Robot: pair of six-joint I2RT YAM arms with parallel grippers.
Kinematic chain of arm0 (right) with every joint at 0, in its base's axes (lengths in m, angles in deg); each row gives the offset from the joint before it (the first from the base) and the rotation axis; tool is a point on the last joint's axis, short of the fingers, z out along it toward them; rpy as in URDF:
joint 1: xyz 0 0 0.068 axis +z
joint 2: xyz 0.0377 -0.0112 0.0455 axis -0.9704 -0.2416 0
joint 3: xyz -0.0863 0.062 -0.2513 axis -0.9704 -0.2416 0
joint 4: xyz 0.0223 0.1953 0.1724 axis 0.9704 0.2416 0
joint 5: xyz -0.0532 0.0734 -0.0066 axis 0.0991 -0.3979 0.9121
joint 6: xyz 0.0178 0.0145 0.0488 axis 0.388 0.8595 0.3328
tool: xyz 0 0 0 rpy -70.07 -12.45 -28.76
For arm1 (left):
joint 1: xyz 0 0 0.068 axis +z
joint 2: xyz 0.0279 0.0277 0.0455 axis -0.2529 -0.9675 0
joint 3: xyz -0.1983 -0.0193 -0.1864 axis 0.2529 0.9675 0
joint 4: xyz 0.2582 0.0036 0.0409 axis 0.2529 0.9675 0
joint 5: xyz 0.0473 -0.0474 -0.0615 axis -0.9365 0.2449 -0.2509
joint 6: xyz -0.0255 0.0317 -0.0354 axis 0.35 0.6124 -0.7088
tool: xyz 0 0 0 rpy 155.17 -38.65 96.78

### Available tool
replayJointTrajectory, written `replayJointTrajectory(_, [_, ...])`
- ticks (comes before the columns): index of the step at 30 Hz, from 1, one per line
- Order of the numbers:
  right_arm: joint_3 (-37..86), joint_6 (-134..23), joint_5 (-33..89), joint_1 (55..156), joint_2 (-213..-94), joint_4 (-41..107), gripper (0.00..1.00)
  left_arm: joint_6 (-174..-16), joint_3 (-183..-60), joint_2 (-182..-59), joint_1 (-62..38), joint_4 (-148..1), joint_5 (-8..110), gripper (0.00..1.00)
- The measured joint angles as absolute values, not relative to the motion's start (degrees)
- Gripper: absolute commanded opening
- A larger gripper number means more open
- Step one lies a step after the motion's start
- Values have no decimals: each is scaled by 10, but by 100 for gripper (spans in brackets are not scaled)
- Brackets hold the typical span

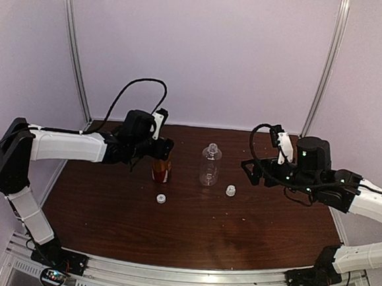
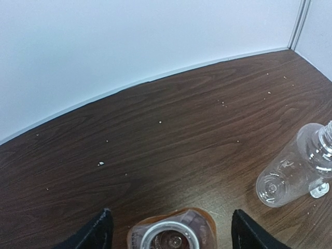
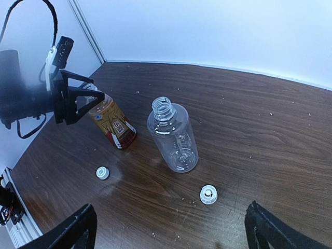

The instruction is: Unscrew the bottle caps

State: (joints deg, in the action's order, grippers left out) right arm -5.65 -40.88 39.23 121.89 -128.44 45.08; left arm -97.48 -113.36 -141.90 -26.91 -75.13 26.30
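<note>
The amber bottle with a red and white label stands upright, its neck open; it also shows in the left wrist view and the right wrist view. My left gripper is open, its fingers either side of the bottle top without touching. The clear bottle stands uncapped to its right and shows in the right wrist view too. One white cap lies in front of the amber bottle, the other cap beside the clear one. My right gripper is open and empty, right of the clear bottle.
The brown wooden table is enclosed by pale walls at the back and sides. A metal rail runs along the near edge by the arm bases. Small white crumbs are scattered on the table.
</note>
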Motion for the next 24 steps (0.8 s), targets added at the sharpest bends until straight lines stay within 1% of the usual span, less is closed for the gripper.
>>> replayJointTrajectory(2, [-56, -411, 396, 1219, -1284, 452, 100, -976, -1134, -1410, -269, -744, 262, 96])
replayJointTrajectory(3, [-56, -411, 399, 1219, -1284, 455, 100, -977, -1134, -1405, -269, -739, 261, 97])
replayJointTrajectory(8, [-56, -428, 430, 1216, -1288, 473, 100, -982, -1132, -1356, -269, -705, 250, 98])
replayJointTrajectory(13, [-38, -457, 450, 1202, -1308, 493, 100, -990, -1109, -1277, -266, -692, 244, 98])
replayJointTrajectory(18, [-15, -483, 450, 1181, -1347, 500, 100, -1006, -1073, -1212, -256, -674, 245, 98])
replayJointTrajectory(24, [10, -505, 435, 1144, -1384, 506, 100, -1026, -1070, -1173, -229, -625, 261, 98])
